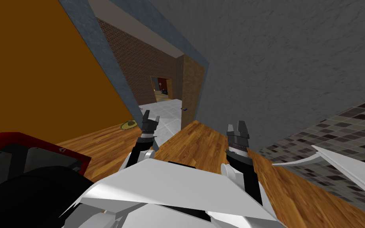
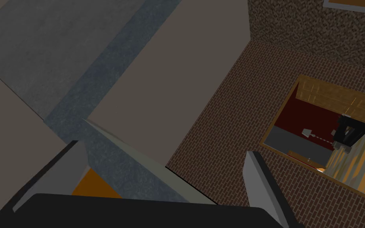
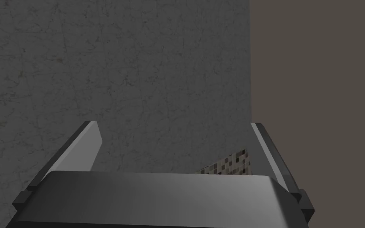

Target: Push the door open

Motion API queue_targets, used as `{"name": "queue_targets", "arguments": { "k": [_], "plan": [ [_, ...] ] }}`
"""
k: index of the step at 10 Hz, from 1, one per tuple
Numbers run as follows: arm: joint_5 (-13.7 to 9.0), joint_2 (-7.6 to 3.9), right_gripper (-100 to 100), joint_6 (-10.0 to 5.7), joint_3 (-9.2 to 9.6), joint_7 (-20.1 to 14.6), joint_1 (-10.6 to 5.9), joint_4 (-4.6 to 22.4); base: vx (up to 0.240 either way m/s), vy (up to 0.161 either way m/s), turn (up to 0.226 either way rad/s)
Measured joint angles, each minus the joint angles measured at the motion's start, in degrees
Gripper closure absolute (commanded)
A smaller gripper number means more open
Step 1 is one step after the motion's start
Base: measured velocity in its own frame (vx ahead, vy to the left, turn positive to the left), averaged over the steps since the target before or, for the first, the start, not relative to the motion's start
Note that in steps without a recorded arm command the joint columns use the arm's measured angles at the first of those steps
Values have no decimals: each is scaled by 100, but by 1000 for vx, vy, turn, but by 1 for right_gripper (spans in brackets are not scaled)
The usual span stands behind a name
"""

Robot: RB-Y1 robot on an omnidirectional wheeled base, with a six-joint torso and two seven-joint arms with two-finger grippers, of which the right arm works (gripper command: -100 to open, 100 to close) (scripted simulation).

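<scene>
Door (image 1: 194, 85): a brown wood-grain leaf is seen standing open at the far right side of the doorway, beyond the threshold and well apart from both grippers.
Door handle (image 1: 185, 109): a small dark handle is seen low on the leaf's left edge.
Door frame (image 1: 110, 67): a blue-grey frame is set between the orange wall (image 1: 31, 67) on the left and the grey wall (image 1: 288, 59) on the right.
Left gripper (image 1: 151, 115): it is held at the foot of the frame's left post, with its fingers spread wide and nothing between them. Whether the post is touched cannot be told.
Right gripper (image 1: 236, 125): it is held near the grey wall, right of the doorway, with its blades wide apart and nothing grasped.
Near floor (image 1: 193, 142): wood planks are laid up to the threshold.
Far floor (image 1: 166, 113): pale tiles are seen through the opening, bounded on the left by a brick wall (image 1: 138, 67).
Far doorway (image 1: 162, 89): a second opening is seen at the far end, with a dark red interior.
Gold oval thing (image 1: 128, 125): it lies on the wood floor, just left of the left gripper.
Red-rimmed thing (image 1: 27, 138): it is seen at the near left. A small pale mark on its rim is too small to be read.
Mosaic wall (image 1: 348, 122): it is seen at the near right, with a white curved shape (image 1: 348, 166) in front of it.
</scene>
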Motion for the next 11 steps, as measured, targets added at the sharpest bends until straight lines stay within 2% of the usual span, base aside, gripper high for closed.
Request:
{"name": "queue_targets", "arguments": {
  "k": [5,7,11],
  "plan": [
    [-46,-178,-100,-145,380,-122,-191,511,192,-22,-2],
    [-27,-187,-100,-199,568,-127,-271,699,136,-24,-2],
    [-69,-299,-100,-247,833,-221,-511,1119,136,-14,-3]
  ]
}}
